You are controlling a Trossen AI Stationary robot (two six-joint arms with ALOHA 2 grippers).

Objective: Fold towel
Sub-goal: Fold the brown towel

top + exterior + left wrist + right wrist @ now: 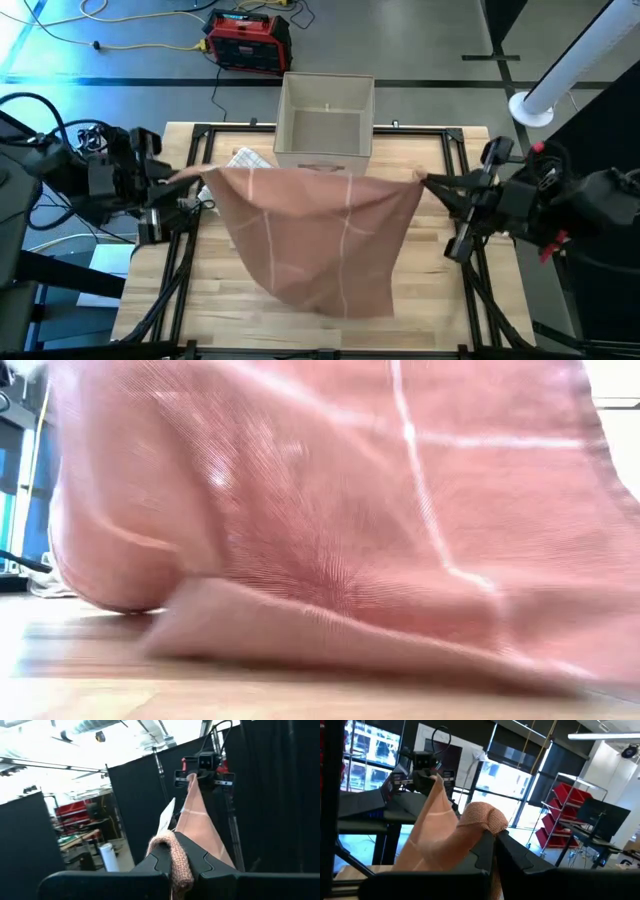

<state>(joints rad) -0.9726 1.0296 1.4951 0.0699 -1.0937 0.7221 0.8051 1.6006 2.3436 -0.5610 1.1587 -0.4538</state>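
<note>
Above the wooden worktop [420, 300], the pink cloth towel with thin white lines [315, 235] hangs stretched between both arms. Left gripper [190, 192] pinches one top corner near the left edge. Right gripper [428, 182] pinches the other corner near the right edge. Only the low view shows the towel's bottom resting on the wood. Each wrist view shows fingers [160, 862] squeezed on bunched cloth.

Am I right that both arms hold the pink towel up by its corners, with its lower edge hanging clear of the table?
Not quite. The left gripper and right gripper do hold the pink towel up, but the low view shows its lower edge resting on the table.
</note>
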